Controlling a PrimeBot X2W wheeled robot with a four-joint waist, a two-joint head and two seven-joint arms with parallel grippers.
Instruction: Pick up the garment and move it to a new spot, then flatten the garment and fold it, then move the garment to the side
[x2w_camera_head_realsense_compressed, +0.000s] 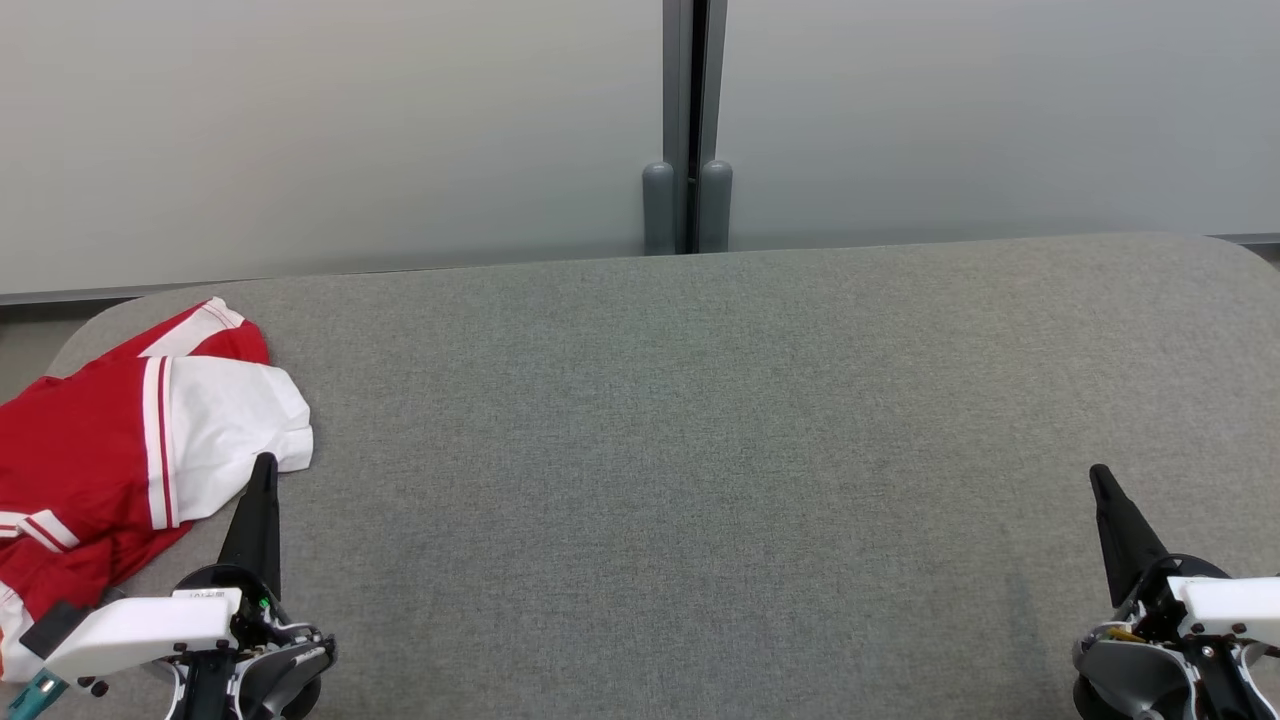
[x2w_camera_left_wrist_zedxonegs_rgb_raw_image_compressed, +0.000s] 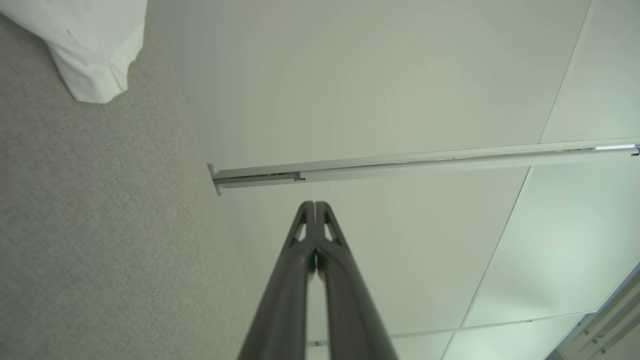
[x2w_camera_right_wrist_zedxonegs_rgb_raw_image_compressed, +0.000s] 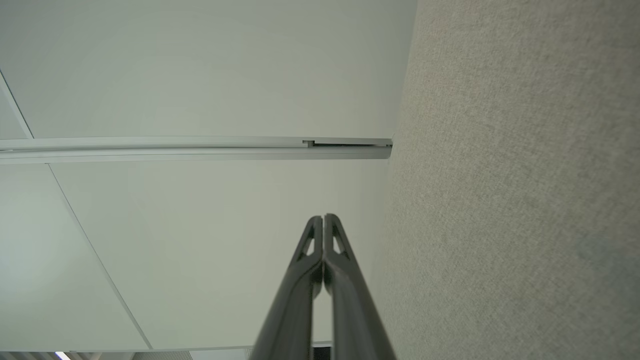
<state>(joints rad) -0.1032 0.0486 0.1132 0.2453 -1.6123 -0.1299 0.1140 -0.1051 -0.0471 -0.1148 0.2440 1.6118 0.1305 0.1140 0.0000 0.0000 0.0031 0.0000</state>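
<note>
A red and white garment (x2w_camera_head_realsense_compressed: 110, 450) lies crumpled at the far left of the grey table (x2w_camera_head_realsense_compressed: 700, 450), partly over its left edge. Its white sleeve (x2w_camera_left_wrist_zedxonegs_rgb_raw_image_compressed: 90, 45) shows at the top left of the left wrist view. My left gripper (x2w_camera_head_realsense_compressed: 264, 465) stands at the lower left, shut and empty, its tip just below the white sleeve's hem. In its own view the left gripper (x2w_camera_left_wrist_zedxonegs_rgb_raw_image_compressed: 315, 205) has both fingers pressed together. My right gripper (x2w_camera_head_realsense_compressed: 1098, 472) is at the lower right, far from the garment, shut on nothing. The right gripper (x2w_camera_right_wrist_zedxonegs_rgb_raw_image_compressed: 324, 218) also shows closed fingers.
Pale wall panels with a dark vertical post (x2w_camera_head_realsense_compressed: 687, 120) stand behind the table's far edge. The grey cloth surface stretches wide between the two grippers.
</note>
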